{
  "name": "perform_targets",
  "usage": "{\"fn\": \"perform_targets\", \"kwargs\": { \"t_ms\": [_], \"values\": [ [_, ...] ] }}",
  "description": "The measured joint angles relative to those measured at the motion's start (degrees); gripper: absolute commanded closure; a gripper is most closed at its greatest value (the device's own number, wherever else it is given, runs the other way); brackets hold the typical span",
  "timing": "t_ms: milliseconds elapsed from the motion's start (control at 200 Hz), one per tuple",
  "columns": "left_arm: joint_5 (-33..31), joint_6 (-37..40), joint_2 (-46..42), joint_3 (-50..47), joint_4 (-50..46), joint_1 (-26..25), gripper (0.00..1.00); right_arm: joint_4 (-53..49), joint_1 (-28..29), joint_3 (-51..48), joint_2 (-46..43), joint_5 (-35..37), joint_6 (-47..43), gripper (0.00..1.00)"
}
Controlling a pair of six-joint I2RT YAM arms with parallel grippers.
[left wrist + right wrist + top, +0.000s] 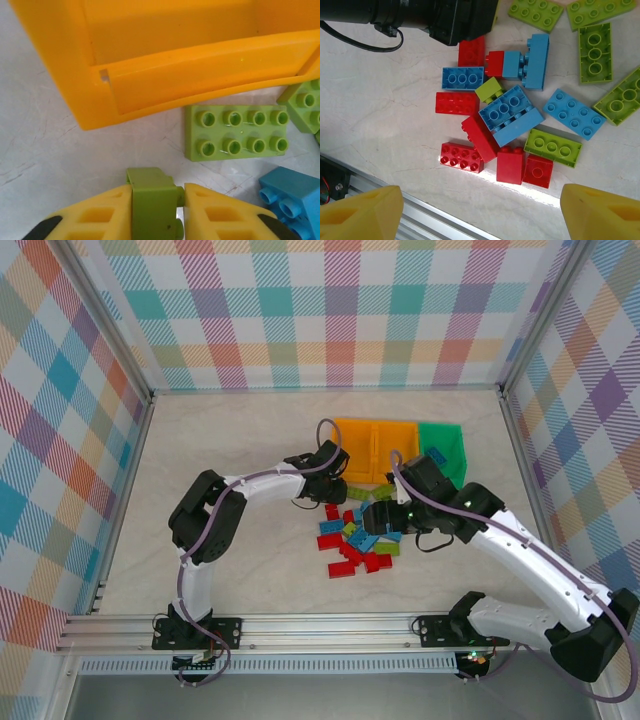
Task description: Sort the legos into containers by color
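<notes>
While both arms reach toward the middle of the pale, marble-veined surface (250, 440), the top view shows two glossy orange bins (375, 443) and a bright green bin (447, 448) standing side by side, with the legos (355, 545), small studded bricks in red, light blue and lime, scattered just in front of them. The left arm folds at the elbow, its left gripper (325, 483) low beside the orange bins; the right arm stretches leftward, the right gripper (380, 520) over the pile. In the left wrist view, yellow ribbed fingers (100, 215) pinch a lime brick (152, 200) near an orange bin's smooth rim, an eight-stud lime brick (236, 132) lying just beyond. In the right wrist view, yellow fingertips (360, 212) stand spread wide above jumbled bricks.
</notes>
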Motion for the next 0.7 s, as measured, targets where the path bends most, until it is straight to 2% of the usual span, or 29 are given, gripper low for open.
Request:
{"fn": "perform_targets", "kwargs": {
  "t_ms": [180, 345, 495, 700],
  "values": [
    [-0.4, 0.8, 0.0, 0.0, 0.7, 0.0, 0.83, 1.0, 0.0, -0.5, 0.8, 0.0, 0.2, 0.17],
    [-0.5, 0.9, -0.7, -1.2, 1.4, 0.0, 0.85, 1.4, 0.0, -0.5, 1.5, 0.5, 0.0, 0.16],
    [0.6, 0.9, -4.6, -3.8, 0.5, 0.0, 0.86, 1.4, 0.0, -0.3, 1.5, 1.2, -0.3, 0.16],
    [2.4, 0.9, -12.1, -2.5, 0.5, 0.0, 0.87, 2.7, 0.0, -0.2, 1.3, 2.6, -0.3, 0.16]
  ]
}}
